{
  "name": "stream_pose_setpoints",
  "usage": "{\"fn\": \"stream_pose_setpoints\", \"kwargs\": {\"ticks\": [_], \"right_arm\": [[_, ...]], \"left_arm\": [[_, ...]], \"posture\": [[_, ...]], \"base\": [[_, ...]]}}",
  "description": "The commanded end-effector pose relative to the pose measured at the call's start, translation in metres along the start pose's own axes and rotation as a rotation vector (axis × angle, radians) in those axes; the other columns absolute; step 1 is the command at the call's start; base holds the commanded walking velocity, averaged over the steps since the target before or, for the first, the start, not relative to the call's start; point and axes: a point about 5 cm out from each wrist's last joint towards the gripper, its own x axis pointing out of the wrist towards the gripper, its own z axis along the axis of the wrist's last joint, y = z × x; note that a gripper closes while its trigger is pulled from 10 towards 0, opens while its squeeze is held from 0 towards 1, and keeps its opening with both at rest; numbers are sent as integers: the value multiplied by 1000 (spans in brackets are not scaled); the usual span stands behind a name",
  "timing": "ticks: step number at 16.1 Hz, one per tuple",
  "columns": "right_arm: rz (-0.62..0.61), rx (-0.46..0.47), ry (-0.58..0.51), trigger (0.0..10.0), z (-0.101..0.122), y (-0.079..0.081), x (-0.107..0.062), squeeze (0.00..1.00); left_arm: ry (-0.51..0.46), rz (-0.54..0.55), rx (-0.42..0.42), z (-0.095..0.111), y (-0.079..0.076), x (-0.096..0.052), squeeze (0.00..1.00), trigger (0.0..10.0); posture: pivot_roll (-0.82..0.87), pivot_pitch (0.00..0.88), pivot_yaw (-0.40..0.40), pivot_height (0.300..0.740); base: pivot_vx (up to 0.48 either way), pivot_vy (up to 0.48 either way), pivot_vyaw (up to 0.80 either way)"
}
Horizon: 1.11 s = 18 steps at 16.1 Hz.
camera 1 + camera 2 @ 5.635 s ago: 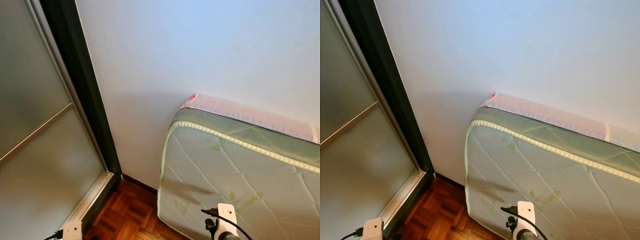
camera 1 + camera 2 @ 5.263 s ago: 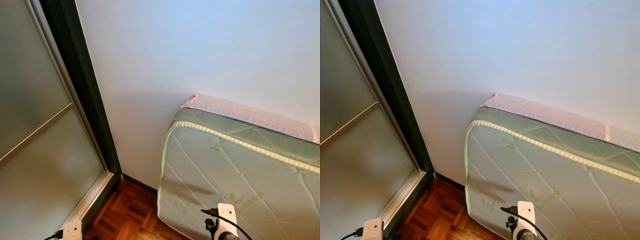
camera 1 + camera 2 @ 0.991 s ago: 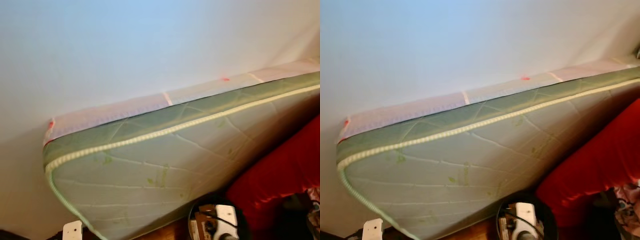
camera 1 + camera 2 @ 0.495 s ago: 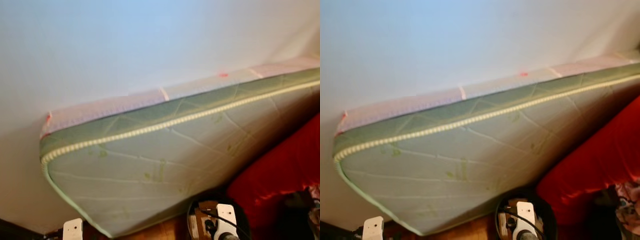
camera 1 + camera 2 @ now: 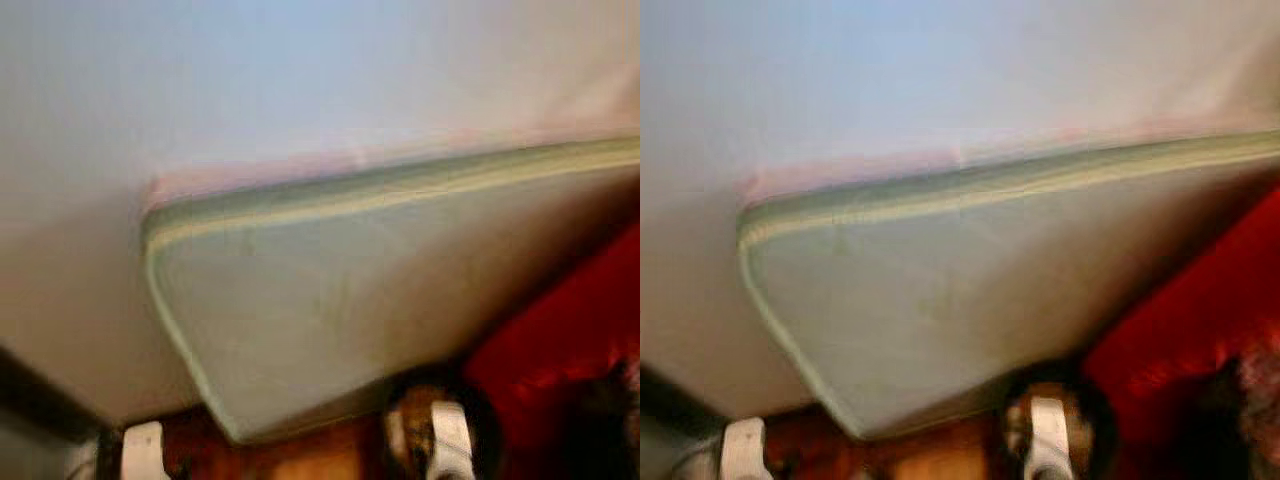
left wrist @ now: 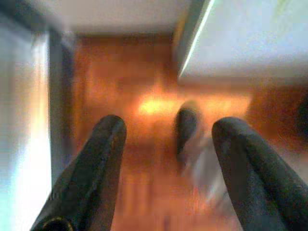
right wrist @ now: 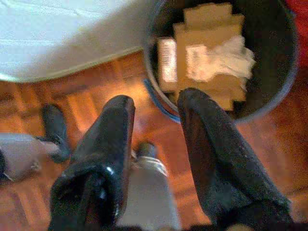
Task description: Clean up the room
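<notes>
At 8 o'clock in the blurred head view runs the dark door frame, beside the plain white wall. The left gripper hangs low over the reddish parquet floor, its jaws spread wide and holding nothing. Across the middle, the pale green quilted mattress leans on its long edge against the wall, its long axis running from 9 to 3 o'clock. At 5 o'clock stands the round dark waste bin, with flattened brown cardboard and crumpled white paper inside. The right gripper hangs above the floor next to it, jaws moderately parted and empty; the bin lies just ahead of those jaws, toward 1 o'clock, so the right arm is much the nearer. At 4 o'clock a bright red fabric mass rests against the mattress. No loose item to collect can be made out, so a search for rubbish seems the step in hand.
</notes>
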Motion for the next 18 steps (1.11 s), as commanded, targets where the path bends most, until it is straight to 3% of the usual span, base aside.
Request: {"fn": "stream_pose_setpoints", "kwargs": {"ticks": [1,9,16,18], "right_arm": [[131,27,10,10000,-26,-1,-9,0],[108,35,16,10000,-27,-2,-9,0],[110,20,29,10000,-27,-3,-9,0],[99,33,8,10000,-26,-3,-9,0]], "left_arm": [[98,19,77,-16,-4,-2,0,10000],[91,25,60,-16,-4,-2,0,10000],[86,6,58,-16,-5,-2,0,10000],[82,2,65,-15,-6,-2,0,10000]], "posture": [[24,60,-13,740],[23,61,-15,740],[22,62,-16,740],[20,68,-17,740]], "base": [[0,0,0],[0,0,0],[0,0,-694],[0,-347,0]]}}
